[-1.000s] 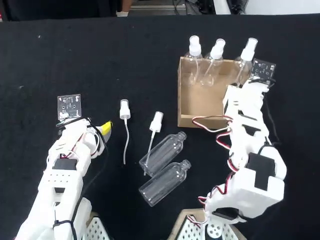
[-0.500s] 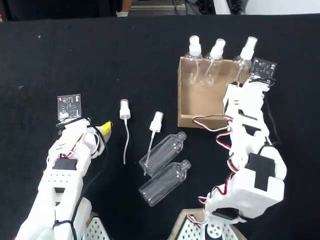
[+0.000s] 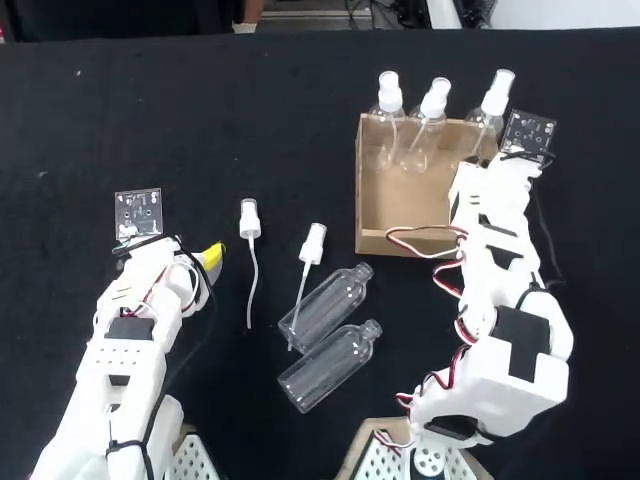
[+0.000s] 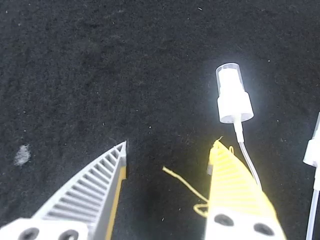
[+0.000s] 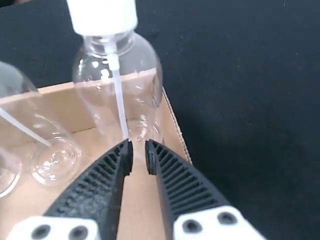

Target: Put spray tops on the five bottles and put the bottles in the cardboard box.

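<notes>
- We get the bottle (image 5: 117, 85) with its head cut off.
- Right gripper (image 5: 136, 149) is almost pinched together, empty, above the cardboard box (image 5: 175, 125).
- Left gripper (image 4: 167, 160) is spread wide, empty, by a spray top (image 4: 232, 95).

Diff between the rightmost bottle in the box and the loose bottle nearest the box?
The rightmost bottle has a spray top on; the loose bottle has an open neck. The rightmost bottle stands in the cardboard box; the loose bottle lies on its side on the table. Both are clear and look the same shape.
</notes>
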Motion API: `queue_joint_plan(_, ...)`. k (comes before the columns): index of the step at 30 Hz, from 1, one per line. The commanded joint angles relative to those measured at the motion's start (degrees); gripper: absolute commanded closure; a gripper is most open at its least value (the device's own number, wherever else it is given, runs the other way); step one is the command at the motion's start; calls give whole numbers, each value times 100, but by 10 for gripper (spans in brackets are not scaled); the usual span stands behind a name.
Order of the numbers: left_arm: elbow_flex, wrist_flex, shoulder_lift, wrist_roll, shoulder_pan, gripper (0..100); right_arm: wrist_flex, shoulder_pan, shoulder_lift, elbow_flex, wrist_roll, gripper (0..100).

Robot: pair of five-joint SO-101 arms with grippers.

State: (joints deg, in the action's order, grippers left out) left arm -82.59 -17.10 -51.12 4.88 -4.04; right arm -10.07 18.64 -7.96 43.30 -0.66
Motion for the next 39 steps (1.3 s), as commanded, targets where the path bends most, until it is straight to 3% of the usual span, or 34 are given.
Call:
queue_joint_plan(1, 66, 105, -88, 0, 22, 741, -114, -79, 31, -242, 0, 987)
queue_joint_plan(12, 66, 105, -88, 0, 22, 741, -70, -70, 277, 57, -26, 986)
queue_joint_plan(20, 66, 105, -88, 0, 22, 741, 1073, -44, 1991, 954, -35, 983)
queue_joint_plan(22, 66, 105, -88, 0, 22, 741, 1609, -18, 2510, 1086, -132, 983)
queue_joint_plan(30, 66, 105, -62, 0, 40, 741, 5037, -229, 4453, 927, -1749, 983)
queue_joint_plan(39, 66, 97, -53, 0, 22, 741, 8510, -686, 4716, -453, -2497, 982)
